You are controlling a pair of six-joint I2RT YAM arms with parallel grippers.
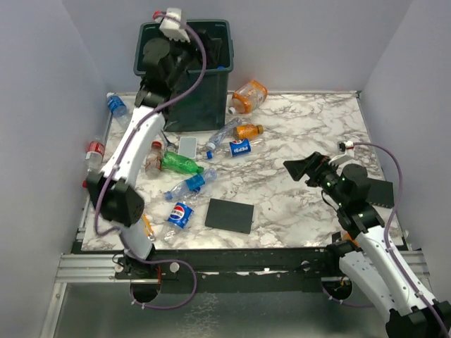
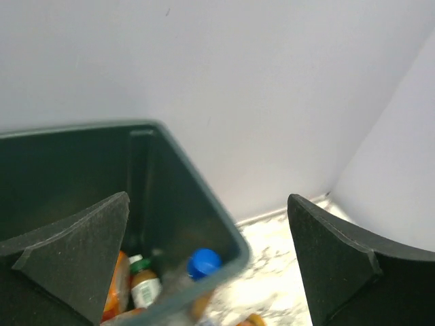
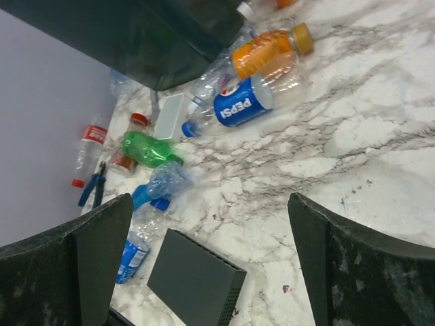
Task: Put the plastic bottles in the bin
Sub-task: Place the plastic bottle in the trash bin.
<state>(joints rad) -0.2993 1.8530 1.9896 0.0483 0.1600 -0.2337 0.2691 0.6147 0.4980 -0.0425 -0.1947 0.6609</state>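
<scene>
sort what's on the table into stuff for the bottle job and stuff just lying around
For the job: bin, green bottle, Pepsi bottle, orange bottle, red-label bottle, crushed blue-cap bottle.

Just lying about: black square plate, blue-handled pliers, white flat box.

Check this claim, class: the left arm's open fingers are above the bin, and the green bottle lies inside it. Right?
Wrong on the green bottle: it lies on the table, outside the bin, as the top external view shows.

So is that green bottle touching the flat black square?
Apart. The top view shows a crushed bottle between the green bottle and the black square.
</scene>
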